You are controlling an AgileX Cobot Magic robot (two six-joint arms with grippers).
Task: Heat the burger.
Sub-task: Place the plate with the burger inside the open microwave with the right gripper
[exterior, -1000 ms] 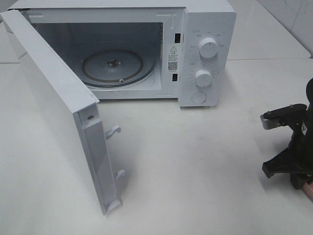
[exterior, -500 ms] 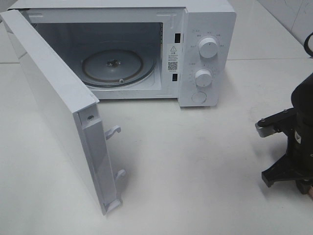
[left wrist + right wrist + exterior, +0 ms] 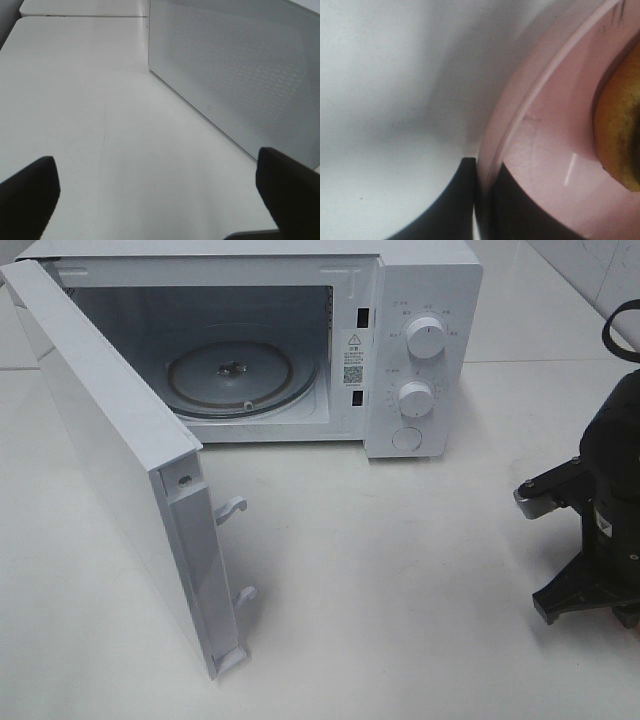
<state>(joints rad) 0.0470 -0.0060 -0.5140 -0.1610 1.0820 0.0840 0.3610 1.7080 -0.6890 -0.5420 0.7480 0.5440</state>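
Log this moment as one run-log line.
microwave door: open | turntable: bare | left gripper: open, empty | right gripper: shut on pink plate rim | burger: on plate

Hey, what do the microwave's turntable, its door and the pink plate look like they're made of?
The turntable looks like clear glass: it is see-through, with a glinting rim. The door is smooth and white, painted metal or plastic, hard to say which, with a fine dotted screen. The plate is glossy pink, plastic or glazed ceramic; a bright streak of light reflects off it.
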